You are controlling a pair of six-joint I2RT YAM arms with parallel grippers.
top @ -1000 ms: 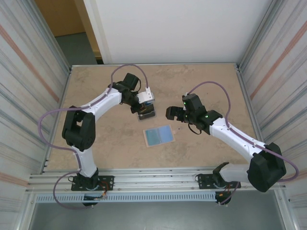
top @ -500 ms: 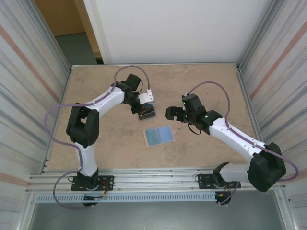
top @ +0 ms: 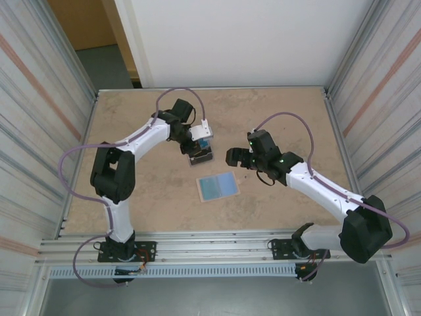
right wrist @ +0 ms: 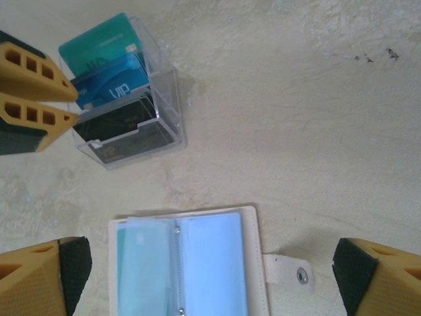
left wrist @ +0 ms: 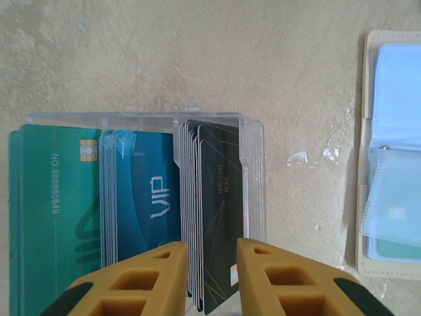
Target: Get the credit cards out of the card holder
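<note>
The card holder (top: 217, 186) lies open flat on the table, its pale blue sleeves (right wrist: 204, 250) facing up and its snap tab (right wrist: 289, 273) to one side. A greenish tint shows inside one sleeve (left wrist: 395, 250). Teal (left wrist: 52, 210), blue (left wrist: 148, 197) and dark (left wrist: 220, 197) credit cards stand in a clear plastic box (top: 201, 155). My left gripper (left wrist: 212, 247) hovers at the box's edge, open by a narrow gap, with the dark card's edge showing in that gap. My right gripper (right wrist: 210, 276) hangs wide open above the card holder, touching nothing.
The clear box's wall (left wrist: 253, 178) sits a short way from the card holder's beige rim (left wrist: 360, 197). Metal side walls (top: 52, 131) fence the sandy table (top: 283, 118) left and right. Bare tabletop lies behind and in front of both things.
My left gripper's jaws have parted from shut to slightly open over the box. The right gripper has edged a little left.
</note>
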